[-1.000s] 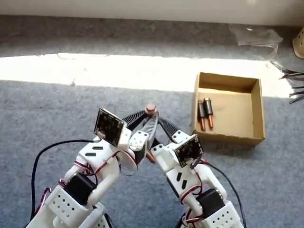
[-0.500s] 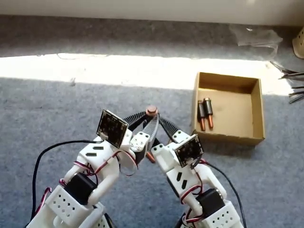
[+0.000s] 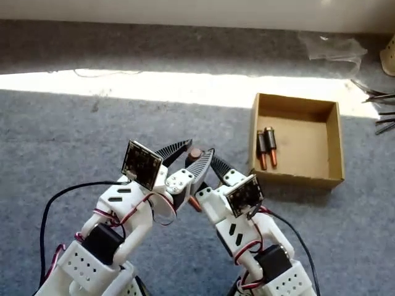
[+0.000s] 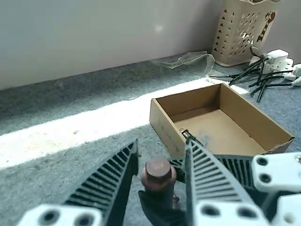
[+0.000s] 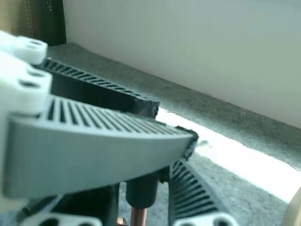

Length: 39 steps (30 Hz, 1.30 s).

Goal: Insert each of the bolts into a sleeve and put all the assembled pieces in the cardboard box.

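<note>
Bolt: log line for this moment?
left gripper open around bolt | right gripper shut on sleeve | box holds two pieces

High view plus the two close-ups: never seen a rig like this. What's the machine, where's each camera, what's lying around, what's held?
Two small white robot arms stand side by side on a grey carpeted surface. The high view comes from a fixed camera looking down on both. Each close-up comes from a camera on one arm's wrist, looking forward.

The right gripper appears shut on a dark sleeve with a copper bolt in it; the bolt's head sticks out of one end. The left gripper is open, its fingers on either side of that head.

On the right arm's side sits an open cardboard box, with two assembled pieces lying side by side inside.
</note>
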Each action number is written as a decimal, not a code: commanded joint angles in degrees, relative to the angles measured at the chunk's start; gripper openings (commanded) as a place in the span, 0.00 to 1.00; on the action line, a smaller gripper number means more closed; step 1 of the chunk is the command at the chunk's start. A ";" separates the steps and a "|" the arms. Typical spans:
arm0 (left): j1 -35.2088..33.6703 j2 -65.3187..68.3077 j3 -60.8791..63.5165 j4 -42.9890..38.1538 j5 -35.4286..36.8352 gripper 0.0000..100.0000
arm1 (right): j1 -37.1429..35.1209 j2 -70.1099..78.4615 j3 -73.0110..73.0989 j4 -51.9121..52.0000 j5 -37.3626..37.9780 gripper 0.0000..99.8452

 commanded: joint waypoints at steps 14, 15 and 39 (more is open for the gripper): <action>-11.12 -1.19 -16.57 7.03 -0.35 0.17 | -0.22 -0.48 7.43 0.04 -0.18 0.00; -11.56 -2.07 -18.68 9.32 -0.53 0.17 | -0.22 -0.48 7.43 0.04 -0.18 0.00; -34.86 -21.58 -21.05 32.62 -14.59 0.01 | 4.00 -0.48 7.43 3.74 -0.09 0.00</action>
